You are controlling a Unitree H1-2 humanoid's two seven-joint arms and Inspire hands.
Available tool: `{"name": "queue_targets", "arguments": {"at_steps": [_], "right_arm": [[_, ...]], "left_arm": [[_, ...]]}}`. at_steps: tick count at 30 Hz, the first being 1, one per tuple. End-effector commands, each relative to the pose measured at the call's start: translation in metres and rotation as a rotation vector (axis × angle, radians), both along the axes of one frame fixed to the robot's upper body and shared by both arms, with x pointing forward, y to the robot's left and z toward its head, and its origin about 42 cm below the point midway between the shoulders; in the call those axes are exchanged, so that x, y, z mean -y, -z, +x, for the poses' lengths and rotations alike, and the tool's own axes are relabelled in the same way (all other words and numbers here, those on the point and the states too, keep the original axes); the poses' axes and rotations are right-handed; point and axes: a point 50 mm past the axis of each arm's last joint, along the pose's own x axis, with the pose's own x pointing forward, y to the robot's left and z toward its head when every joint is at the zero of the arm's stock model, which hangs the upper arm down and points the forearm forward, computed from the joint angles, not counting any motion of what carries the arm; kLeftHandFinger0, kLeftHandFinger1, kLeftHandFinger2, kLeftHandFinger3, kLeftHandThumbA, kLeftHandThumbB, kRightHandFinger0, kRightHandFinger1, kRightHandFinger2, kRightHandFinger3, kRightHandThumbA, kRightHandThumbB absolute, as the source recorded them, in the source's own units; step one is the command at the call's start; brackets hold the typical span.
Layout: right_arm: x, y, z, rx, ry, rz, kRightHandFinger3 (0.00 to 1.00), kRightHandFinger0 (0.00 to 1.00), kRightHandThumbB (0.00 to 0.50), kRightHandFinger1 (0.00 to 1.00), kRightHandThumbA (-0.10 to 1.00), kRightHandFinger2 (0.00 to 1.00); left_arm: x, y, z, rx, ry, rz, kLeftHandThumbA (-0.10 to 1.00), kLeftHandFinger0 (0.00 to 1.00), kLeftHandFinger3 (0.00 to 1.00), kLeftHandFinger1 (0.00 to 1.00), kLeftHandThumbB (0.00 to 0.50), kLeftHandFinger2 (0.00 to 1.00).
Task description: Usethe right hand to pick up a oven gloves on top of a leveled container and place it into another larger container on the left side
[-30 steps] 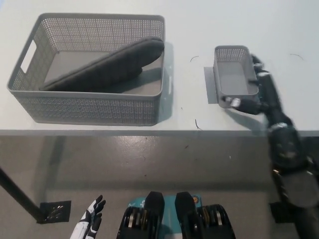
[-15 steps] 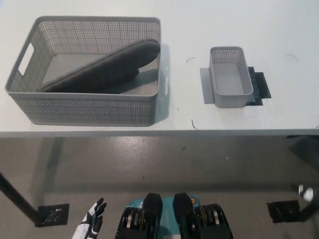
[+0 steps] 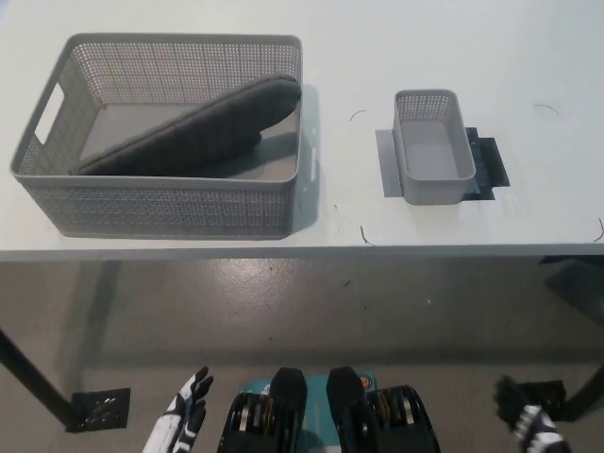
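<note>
Inside the big basket (image 3: 170,203) on the left lies the glove (image 3: 189,127), and the right hand (image 3: 533,429) has pulled away.

Dark grey and padded, the glove rests slantwise, its tip propped on the basket's right wall and its cuff down at the lower left. A second ago the black arm was still beside the small bin (image 3: 432,146); now that bin stands bare, and the arm has dropped to the picture's bottom right, blurred, so I cannot tell its grasp. The placing looks done. Low at the bottom left, the white left hand (image 3: 184,425) rests with fingers spread, holding nothing.
</note>
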Motion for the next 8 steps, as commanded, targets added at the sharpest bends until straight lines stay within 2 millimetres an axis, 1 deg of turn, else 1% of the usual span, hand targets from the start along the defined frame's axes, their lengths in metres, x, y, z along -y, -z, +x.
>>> {"name": "queue_targets", "arguments": {"at_steps": [1, 2, 3, 4, 5, 6, 7, 8], "right_arm": [[-0.010, -0.002, 0.061, 0.152, -0.148, -0.053, 1.00, 1.00, 0.262, 1.00, 1.00, 1.00], [-0.007, 0.001, 0.076, 0.128, -0.146, -0.067, 1.00, 1.00, 0.297, 1.00, 1.00, 1.00], [-0.003, 0.001, 0.088, 0.107, -0.137, -0.082, 1.00, 1.00, 0.317, 1.00, 1.00, 1.00], [-0.001, 0.000, 0.094, 0.100, -0.134, -0.089, 1.00, 1.00, 0.318, 1.00, 1.00, 1.00], [0.000, 0.000, 0.097, 0.094, -0.126, -0.091, 1.00, 1.00, 0.301, 1.00, 1.00, 1.00], [0.003, -0.003, 0.106, 0.098, -0.117, -0.086, 1.00, 1.00, 0.276, 1.00, 1.00, 1.00], [0.004, -0.007, 0.115, 0.109, -0.113, -0.086, 1.00, 1.00, 0.264, 1.00, 1.00, 1.00], [0.004, -0.007, 0.115, 0.109, -0.113, -0.086, 1.00, 1.00, 0.264, 1.00, 1.00, 1.00]], "left_arm": [[-0.002, -0.027, 0.036, 0.147, 0.023, 0.018, 1.00, 1.00, 1.00, 1.00, 0.045, 1.00], [-0.001, -0.031, 0.042, 0.162, 0.021, 0.022, 1.00, 1.00, 1.00, 1.00, 0.047, 1.00], [-0.001, -0.035, 0.049, 0.180, 0.017, 0.025, 1.00, 1.00, 1.00, 1.00, 0.049, 1.00], [-0.001, -0.038, 0.053, 0.190, 0.016, 0.024, 1.00, 1.00, 1.00, 1.00, 0.050, 1.00], [-0.001, -0.040, 0.055, 0.196, 0.015, 0.025, 1.00, 1.00, 1.00, 1.00, 0.057, 1.00], [-0.002, -0.045, 0.064, 0.213, 0.012, 0.022, 1.00, 1.00, 1.00, 1.00, 0.061, 1.00], [-0.001, -0.050, 0.073, 0.230, 0.011, 0.022, 1.00, 1.00, 1.00, 1.00, 0.062, 1.00], [-0.001, -0.050, 0.073, 0.230, 0.011, 0.022, 1.00, 1.00, 1.00, 1.00, 0.062, 1.00]]}}
